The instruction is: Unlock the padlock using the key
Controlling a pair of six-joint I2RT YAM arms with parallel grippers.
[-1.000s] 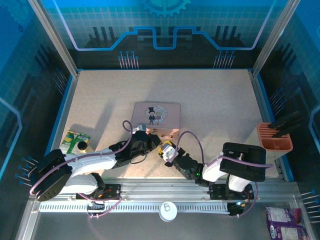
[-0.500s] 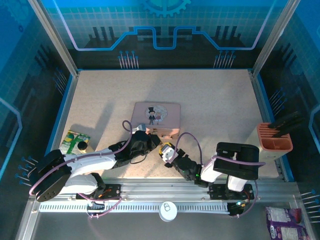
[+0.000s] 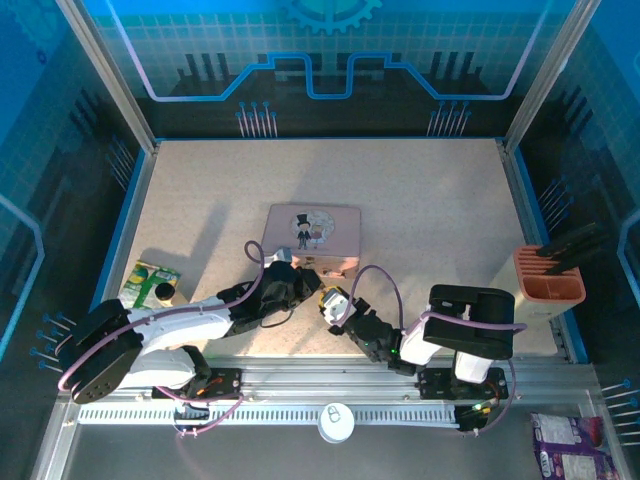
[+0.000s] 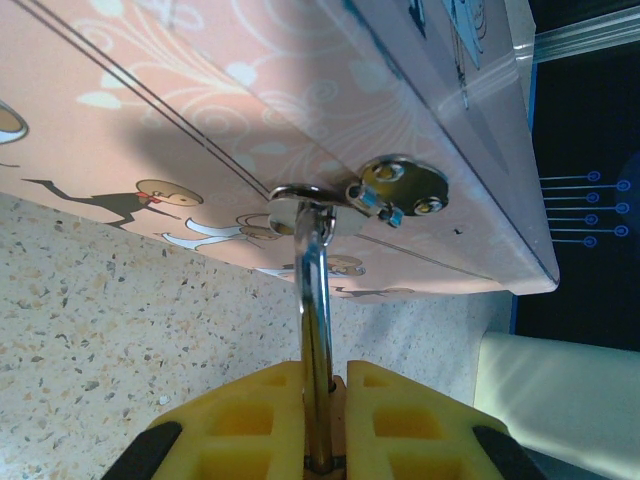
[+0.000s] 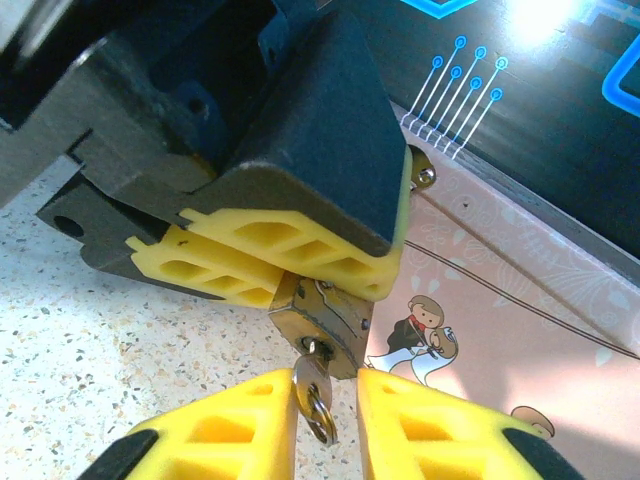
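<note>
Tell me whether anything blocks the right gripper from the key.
Nothing visible does. The key sits in the keyhole of the padlock, right between the fingers of the right gripper, with a slight gap showing. The left gripper clamps the padlock body, clear of the keyhole.

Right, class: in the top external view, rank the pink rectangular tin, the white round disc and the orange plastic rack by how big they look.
Largest: pink rectangular tin
Middle: orange plastic rack
Smallest: white round disc
</note>
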